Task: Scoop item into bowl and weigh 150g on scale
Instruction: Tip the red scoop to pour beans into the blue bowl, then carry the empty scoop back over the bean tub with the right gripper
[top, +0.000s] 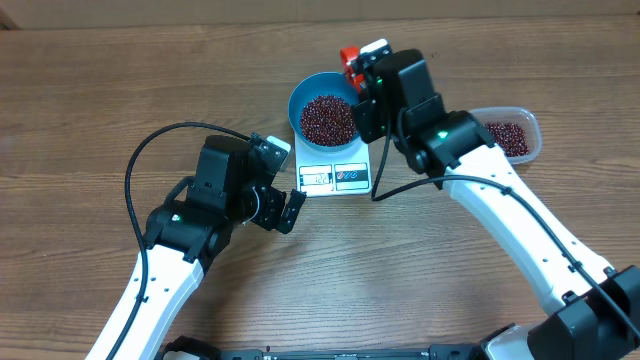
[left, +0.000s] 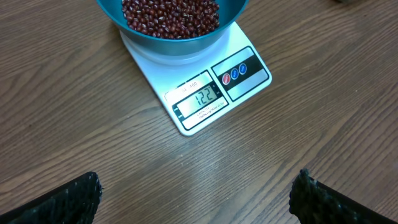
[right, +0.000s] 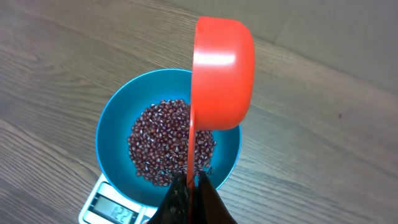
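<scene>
Beans (top: 327, 118) sit heaped in the blue bowl (top: 294, 105), and the bowl is on the white scale (top: 335, 178), mid-table toward the far edge. The display reads 122, so short of target by my read. The red scoop (right: 222, 74) hangs tipped on edge just above the bowl, with its handle running back into the right jaws, which are closed on it. More beans lie in the clear tub (top: 534, 122), near the bowl toward the table's right edge. That is the right arm's (top: 480, 160) side, so that arm is nearer. Left jaws are wide open and empty, near the scale's display end.
</scene>
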